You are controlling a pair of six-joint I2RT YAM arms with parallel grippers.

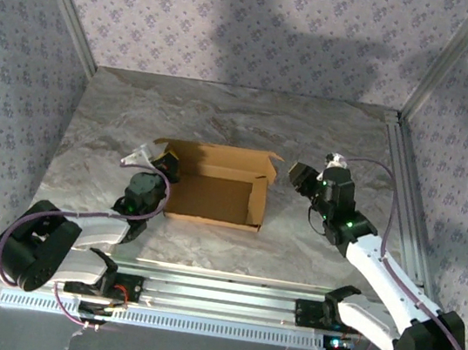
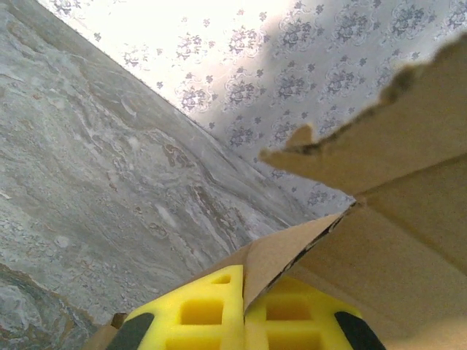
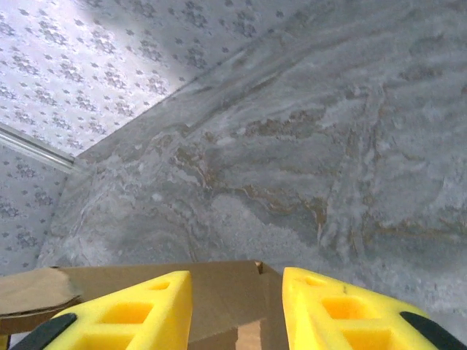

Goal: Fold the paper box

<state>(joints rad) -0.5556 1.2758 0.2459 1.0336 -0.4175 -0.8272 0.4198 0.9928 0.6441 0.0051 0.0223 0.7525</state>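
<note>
Yellow fingers [image 2: 201, 310] of the left gripper [image 2: 244, 292] are pinched tight on a thin cardboard wall of the box [image 2: 408, 240], with the edge sandwiched between both pads. That grip is on the box's left wall, toward its far corner. A ragged flap sticks up past the grip, on the box's far side.

Right gripper [image 3: 235, 281] has its fingers partly open with nothing clamped between them; a box corner shows below the gap, and I can't tell if it touches. From above it hangs just beside the box's right wall, near the far corner.

The box sits open-topped and shallow on the marble table [image 1: 224, 121] — walls standing, short flaps flaring out at both far corners. Both arms reach in from the box's near side, one at each end. Patterned wallpaper [image 1: 240, 17] rises beyond the box's far side.
</note>
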